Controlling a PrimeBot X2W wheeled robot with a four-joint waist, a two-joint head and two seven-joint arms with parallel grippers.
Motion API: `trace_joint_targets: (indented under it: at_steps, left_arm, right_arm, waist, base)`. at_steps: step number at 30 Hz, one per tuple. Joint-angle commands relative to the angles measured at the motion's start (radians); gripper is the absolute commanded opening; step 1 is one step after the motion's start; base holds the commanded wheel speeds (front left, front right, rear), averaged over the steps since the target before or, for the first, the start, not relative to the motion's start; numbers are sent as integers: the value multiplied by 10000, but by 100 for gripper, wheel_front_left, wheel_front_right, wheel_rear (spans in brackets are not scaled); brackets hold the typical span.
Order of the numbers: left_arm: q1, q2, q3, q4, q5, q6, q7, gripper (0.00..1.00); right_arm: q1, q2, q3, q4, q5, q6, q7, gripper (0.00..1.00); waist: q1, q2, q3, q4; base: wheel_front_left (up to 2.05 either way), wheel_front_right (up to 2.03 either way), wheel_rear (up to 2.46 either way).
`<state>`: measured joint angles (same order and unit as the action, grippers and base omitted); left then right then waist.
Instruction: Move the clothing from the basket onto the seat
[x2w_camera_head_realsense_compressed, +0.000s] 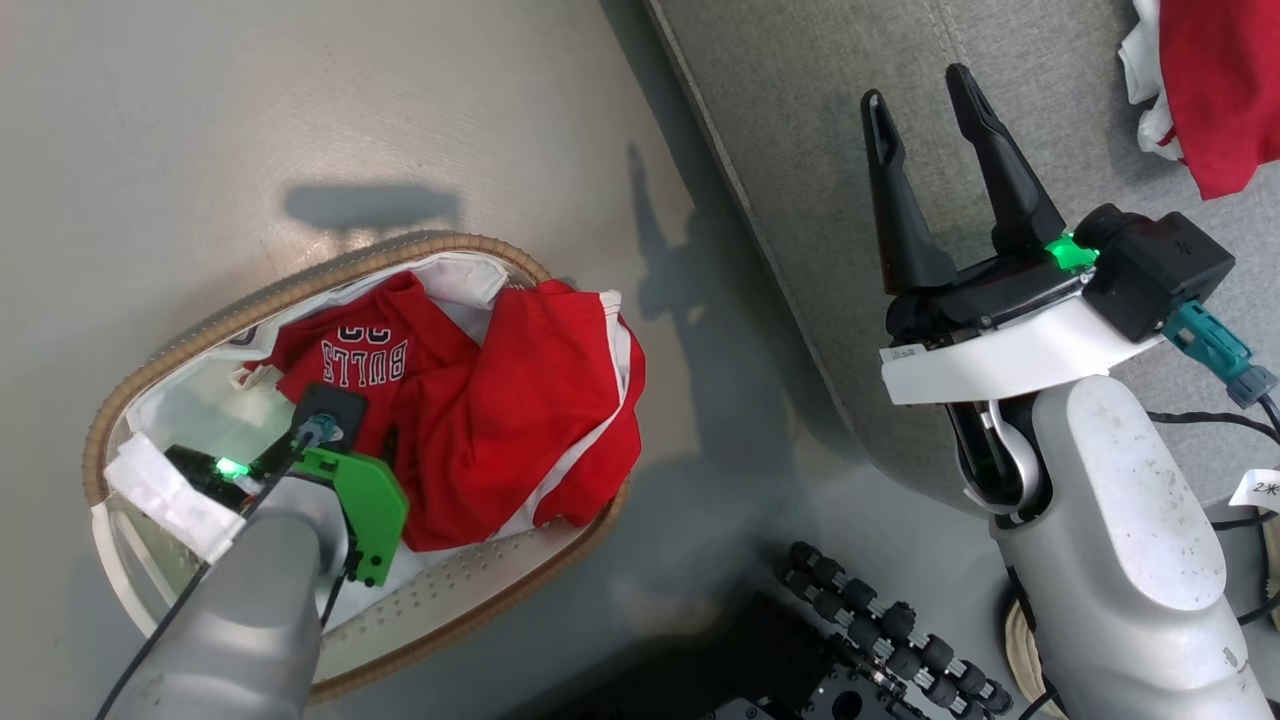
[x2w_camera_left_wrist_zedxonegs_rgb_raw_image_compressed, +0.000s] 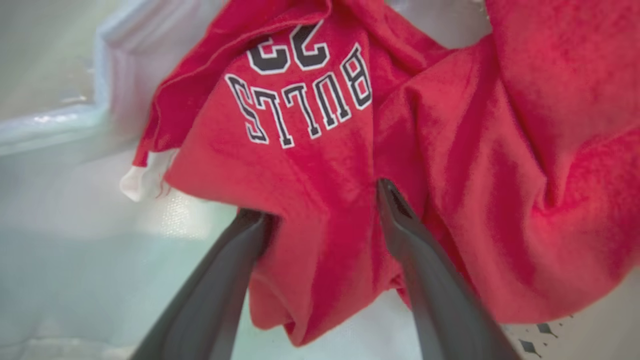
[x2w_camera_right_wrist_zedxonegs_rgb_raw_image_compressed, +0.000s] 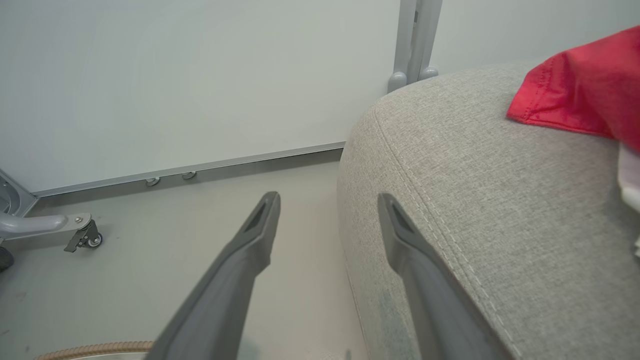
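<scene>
The basket (x2w_camera_head_realsense_compressed: 96, 440) stands on the floor at the lower left, its white liner showing. Inside lie a red jersey (x2w_camera_head_realsense_compressed: 370, 350) with "BULLS" lettering and a red garment with white stripes (x2w_camera_head_realsense_compressed: 540, 400). My left arm reaches down into the basket. In the left wrist view my left gripper (x2w_camera_left_wrist_zedxonegs_rgb_raw_image_compressed: 320, 210) is open, its fingers pressed into the jersey (x2w_camera_left_wrist_zedxonegs_rgb_raw_image_compressed: 310, 165) on either side of a fold. My right gripper (x2w_camera_head_realsense_compressed: 918, 90) hangs open and empty over the left edge of the grey seat (x2w_camera_head_realsense_compressed: 800, 130). Another red garment (x2w_camera_head_realsense_compressed: 1220, 90) lies on the seat at the upper right.
My wheeled base with black rollers (x2w_camera_head_realsense_compressed: 880, 630) sits between basket and seat. Cables (x2w_camera_head_realsense_compressed: 1200, 415) trail beside my right forearm. The right wrist view shows a pale wall panel, a caster foot (x2w_camera_right_wrist_zedxonegs_rgb_raw_image_compressed: 82, 235) on the floor, the seat's rounded corner (x2w_camera_right_wrist_zedxonegs_rgb_raw_image_compressed: 475, 175) and the basket's rim (x2w_camera_right_wrist_zedxonegs_rgb_raw_image_compressed: 95, 347).
</scene>
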<state>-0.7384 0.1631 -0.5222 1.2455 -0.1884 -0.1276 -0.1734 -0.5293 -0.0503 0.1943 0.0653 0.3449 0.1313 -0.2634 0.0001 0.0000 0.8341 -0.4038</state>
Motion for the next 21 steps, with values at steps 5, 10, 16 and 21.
trace_joint_targets:
  at_steps: [5, 10, 16, 21]
  left_arm:
    - [-2, -127, -722, -261, -577, -45, -3, 100]
    - [159, 44, -1370, -439, -1107, -48, 53, 0]
    - [476, 24, -1938, -648, -1892, -50, -202, 0]
    - [857, -174, -2292, -868, -2443, -50, -495, 0]
  right_arm:
    - [-171, -14, 47, -44, 130, -10, -20, 100]
    - [-140, -16, 92, 54, 165, -10, -20, 100]
    - [64, -14, -83, 283, -32, -10, -20, 100]
    - [261, -19, -227, 519, -295, -10, -20, 100]
  waist:
    - [-1, 0, 51, -30]
    - [-1, 0, -160, -75]
    - [-1, 0, -1009, 98]
    - [-1, 0, -1937, 439]
  base:
    - [0, 0, 0]
    - [0, 0, 0]
    - [0, 0, 0]
    - [0, 0, 0]
